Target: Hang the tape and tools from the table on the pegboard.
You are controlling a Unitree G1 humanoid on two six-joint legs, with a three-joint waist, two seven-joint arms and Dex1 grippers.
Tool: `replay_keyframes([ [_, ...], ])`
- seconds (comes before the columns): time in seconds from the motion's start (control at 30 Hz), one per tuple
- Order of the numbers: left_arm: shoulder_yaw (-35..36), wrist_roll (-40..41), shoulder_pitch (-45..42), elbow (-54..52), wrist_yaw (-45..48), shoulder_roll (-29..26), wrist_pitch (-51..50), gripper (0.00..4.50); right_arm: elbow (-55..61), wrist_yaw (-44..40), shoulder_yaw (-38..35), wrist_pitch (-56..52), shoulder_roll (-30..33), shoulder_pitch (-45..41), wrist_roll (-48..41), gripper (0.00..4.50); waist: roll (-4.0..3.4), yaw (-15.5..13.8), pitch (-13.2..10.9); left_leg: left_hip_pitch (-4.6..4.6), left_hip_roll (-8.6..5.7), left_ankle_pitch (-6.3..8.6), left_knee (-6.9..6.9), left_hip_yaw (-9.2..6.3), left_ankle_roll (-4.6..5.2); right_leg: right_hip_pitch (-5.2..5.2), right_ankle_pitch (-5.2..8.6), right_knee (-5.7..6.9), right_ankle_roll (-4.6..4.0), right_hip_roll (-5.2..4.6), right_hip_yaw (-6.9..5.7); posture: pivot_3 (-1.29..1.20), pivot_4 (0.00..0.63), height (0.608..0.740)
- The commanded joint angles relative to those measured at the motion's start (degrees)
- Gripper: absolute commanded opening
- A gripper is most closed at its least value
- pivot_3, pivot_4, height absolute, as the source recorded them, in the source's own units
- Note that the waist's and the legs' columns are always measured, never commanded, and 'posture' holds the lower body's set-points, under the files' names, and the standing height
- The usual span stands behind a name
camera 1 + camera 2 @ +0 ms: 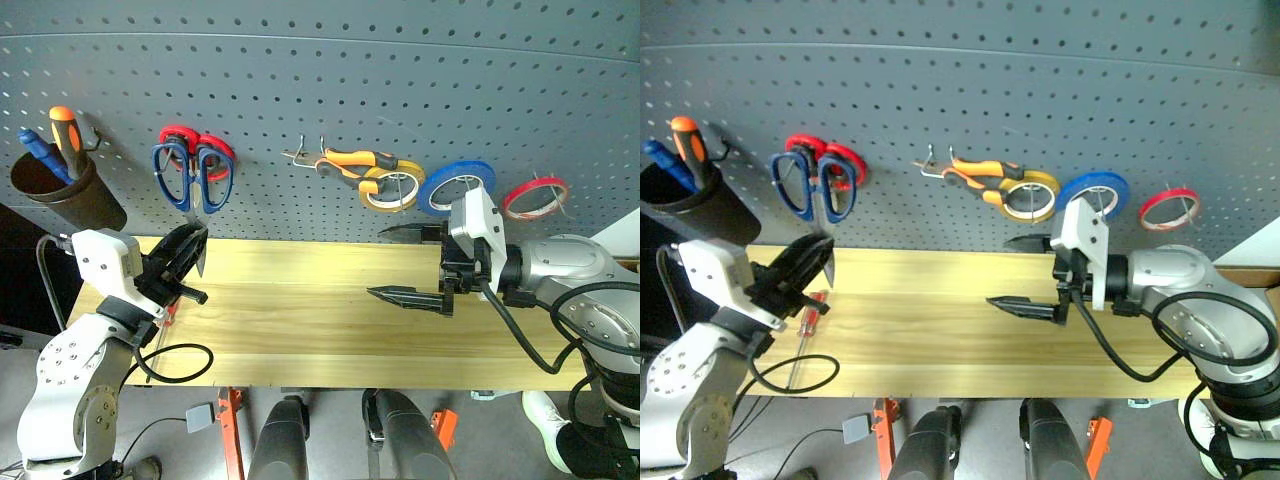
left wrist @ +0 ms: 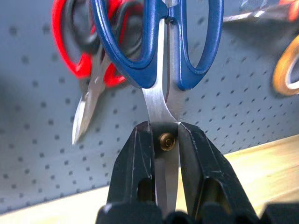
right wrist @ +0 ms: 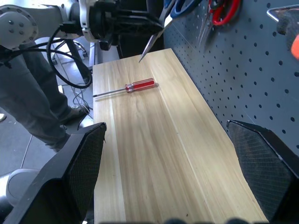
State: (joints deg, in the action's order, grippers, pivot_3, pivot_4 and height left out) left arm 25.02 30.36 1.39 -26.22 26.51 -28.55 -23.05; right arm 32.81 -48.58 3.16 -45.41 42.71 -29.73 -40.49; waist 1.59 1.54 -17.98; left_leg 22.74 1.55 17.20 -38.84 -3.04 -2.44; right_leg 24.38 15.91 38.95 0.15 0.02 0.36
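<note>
My left gripper is shut on the blades of the blue-handled scissors, close to their pivot. Their handles point up against the grey pegboard, overlapping the red-handled scissors hanging there. I cannot tell whether the blue handles rest on a hook. The orange-and-black pliers and the thin red tape ring hang on the pegboard. The red-handled screwdriver lies on the wooden table near the left gripper. My right gripper hovers open over the table's middle, holding nothing.
A yellow tape roll and a blue roll hang between the pliers and the red ring. A dark cup with an orange-handled tool hangs at the pegboard's far left. A person's legs stand beyond the table's front edge, toward its left.
</note>
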Motion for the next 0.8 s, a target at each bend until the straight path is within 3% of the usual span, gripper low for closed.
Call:
replay_keyframes([
  [0.03, 1.28, -0.24, 0.62, -0.43, 0.03, -0.47, 1.7, 0.44, 1.87, 0.01, -1.04, 0.39, 0.49, 0.33, -0.41, 4.5, 0.0, 0.01, 0.0, 0.0, 0.0, 0.0, 0.0, 0.0, 0.01, 0.0, 0.0, 0.0, 0.0, 0.0, 0.0, -0.02, 0.296, 0.74],
  [0.3, -2.32, -1.54, -2.19, 1.66, -0.1, -0.19, 1.38, 0.44, 1.82, 0.51, -0.61, 0.73, 0.11, 0.54, 0.16, 4.5, 0.01, -0.04, 0.0, -0.01, -0.01, 0.0, -0.03, -0.02, 0.01, -0.01, 0.0, 0.04, -0.01, 0.0, 0.0, -0.02, 0.293, 0.74],
  [0.7, -0.35, -3.31, 5.86, -0.44, -4.59, 2.81, 1.06, 4.47, 2.13, 2.29, -1.74, 0.69, -1.82, 0.47, -1.21, 4.5, 0.01, 0.13, 0.03, -0.02, 0.01, 0.01, -0.04, 0.0, 0.01, -0.01, -0.01, 0.05, -0.01, -0.01, 0.01, -0.03, 0.285, 0.74],
  [0.8, -1.23, -6.43, 10.57, 1.12, -9.7, 2.15, -6.98, 4.47, 2.08, 2.38, -1.45, 0.67, -1.92, 0.44, -1.37, 4.5, 0.0, 0.18, 0.04, -0.04, 0.0, 0.01, -0.04, 0.0, 0.03, -0.01, -0.01, 0.06, -0.01, -0.01, 0.02, -0.03, 0.284, 0.74],
])
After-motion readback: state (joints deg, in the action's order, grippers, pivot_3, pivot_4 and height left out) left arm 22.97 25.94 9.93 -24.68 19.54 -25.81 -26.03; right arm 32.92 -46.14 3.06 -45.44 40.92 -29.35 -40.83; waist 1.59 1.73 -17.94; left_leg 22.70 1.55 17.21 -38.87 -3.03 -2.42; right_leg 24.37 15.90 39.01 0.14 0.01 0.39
